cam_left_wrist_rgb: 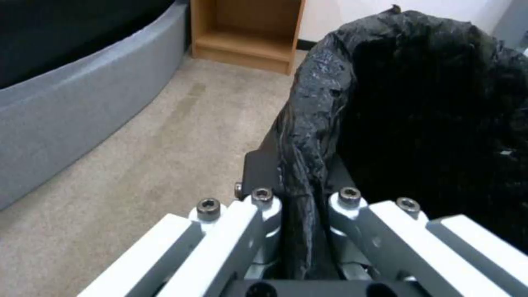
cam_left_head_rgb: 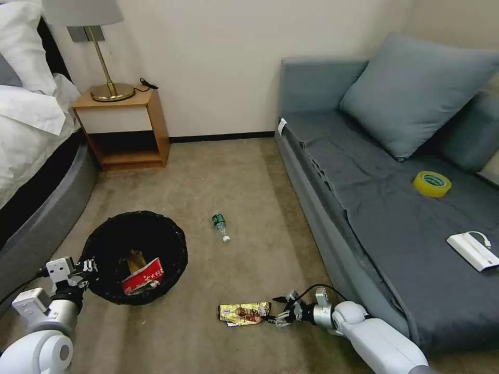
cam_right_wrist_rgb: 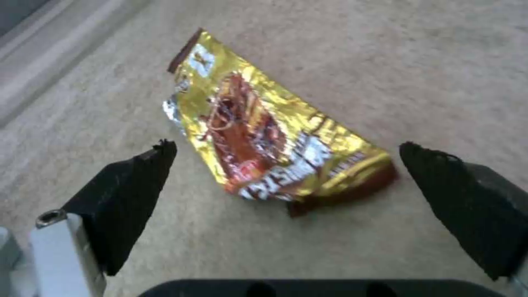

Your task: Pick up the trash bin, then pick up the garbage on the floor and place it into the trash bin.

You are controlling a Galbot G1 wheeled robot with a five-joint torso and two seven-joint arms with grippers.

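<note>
With the left tool [cam_left_wrist_rgb: 300, 206] clenched on the trash bin [cam_left_head_rgb: 136, 256] rim, the right tool [cam_right_wrist_rgb: 286, 181] stood released around the gold wrapper [cam_right_wrist_rgb: 264, 136], beside the bin, needing only descent and closure.

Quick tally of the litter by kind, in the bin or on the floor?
Packets: 1, red packet in the bin.
Pouches: 1, brown pouch in the bin.
Wrappers: 1, gold wrapper on the floor.
Bottles: 1, bottle on the floor.
Total: 4

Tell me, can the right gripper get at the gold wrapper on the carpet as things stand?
Probably yes. The right gripper is open, low by the gold wrapper, with its near end between the fingers and bare carpet around.
</note>
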